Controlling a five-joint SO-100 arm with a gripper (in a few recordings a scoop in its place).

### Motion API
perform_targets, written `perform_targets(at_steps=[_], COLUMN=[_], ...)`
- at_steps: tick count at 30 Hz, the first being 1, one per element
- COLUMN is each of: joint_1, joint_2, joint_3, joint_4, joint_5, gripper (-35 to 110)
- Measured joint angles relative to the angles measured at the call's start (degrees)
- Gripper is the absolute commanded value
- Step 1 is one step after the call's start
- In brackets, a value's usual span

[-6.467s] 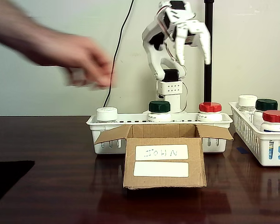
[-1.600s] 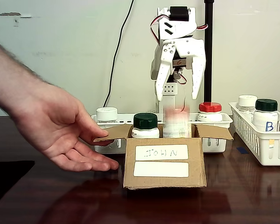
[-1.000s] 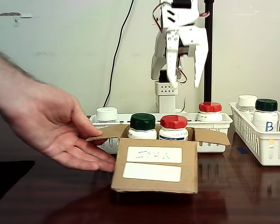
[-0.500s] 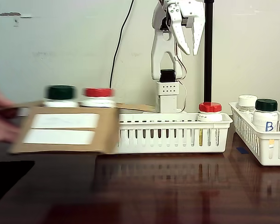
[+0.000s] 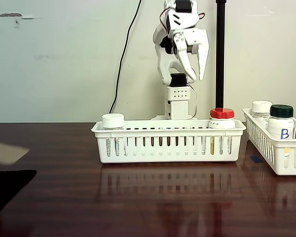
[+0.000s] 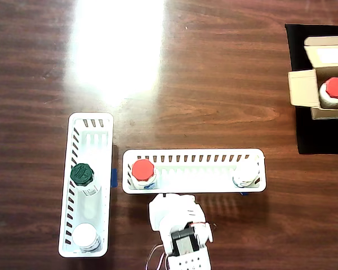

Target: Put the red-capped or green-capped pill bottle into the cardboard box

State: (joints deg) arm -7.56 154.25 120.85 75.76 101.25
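White plastic jaws [image 5: 193, 61] hang raised above the long basket [image 5: 167, 143], spread moderately apart and holding nothing. The cardboard box [image 6: 321, 79] sits well away on a black mat [image 6: 304, 143] at the worktop [image 6: 214, 73] edge, a red-capped bottle [image 6: 334, 90] standing inside it. Another red-capped bottle [image 5: 221, 117] stands in the basket's end below the jaws.

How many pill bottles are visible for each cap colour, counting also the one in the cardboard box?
Red-capped bottles: 2 (one in the long basket, one in the cardboard box)
White-capped bottles: 2 (long basket, side basket)
Green-capped bottles: 1 (side basket)
Total: 5
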Motion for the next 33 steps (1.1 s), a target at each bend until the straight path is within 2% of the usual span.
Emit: perform_targets(at_steps=[8, 18, 24, 33], joint_1=[0.26, -1.41, -3.16, -3.16], joint_2=[10.46, 36.83, 37.79, 37.79], joint_3=[15.29, 32.70, 36.65, 48.25], joint_4=[-7.82, -4.04, -2.11, -10.63], joint_5=[-1.49, -1.58, -3.87, -2.29], gripper=[0, 0, 0, 0])
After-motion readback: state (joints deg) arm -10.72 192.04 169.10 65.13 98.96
